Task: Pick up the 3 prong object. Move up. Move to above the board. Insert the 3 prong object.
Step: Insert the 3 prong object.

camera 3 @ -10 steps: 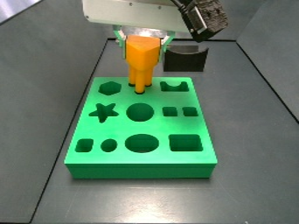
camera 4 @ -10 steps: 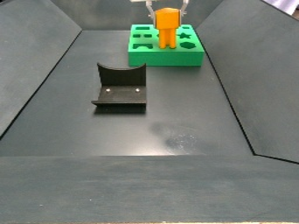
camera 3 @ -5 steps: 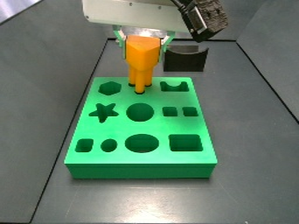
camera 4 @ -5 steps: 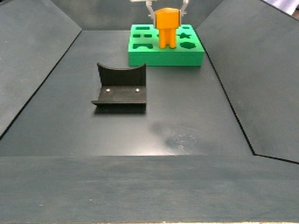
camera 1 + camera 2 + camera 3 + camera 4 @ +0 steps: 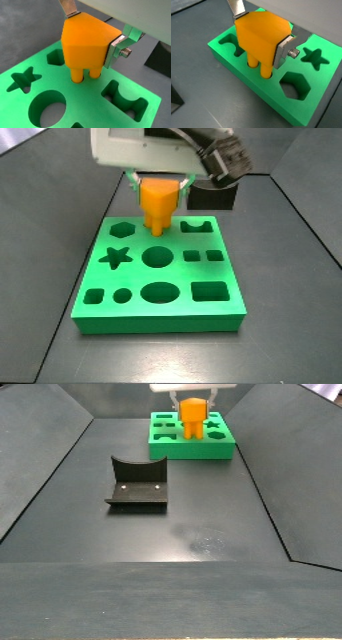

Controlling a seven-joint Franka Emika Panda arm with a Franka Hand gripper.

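My gripper (image 5: 93,37) is clamped on the smooth orange plastic 3 prong object (image 5: 85,42), silver finger plates (image 5: 117,47) squeezing its sides. Its prongs dip into the holes of the matte bright green board (image 5: 251,82), near the hexagon cutout (image 5: 293,84); can't see the tips.

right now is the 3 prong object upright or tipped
Upright: the end effector holds the 3 prong object with its prongs pointing down at the board.

Gripper (image 5: 90,37) fingers bare silver metal (dull sheen); 3 prong object (image 5: 85,42) matt plastic.
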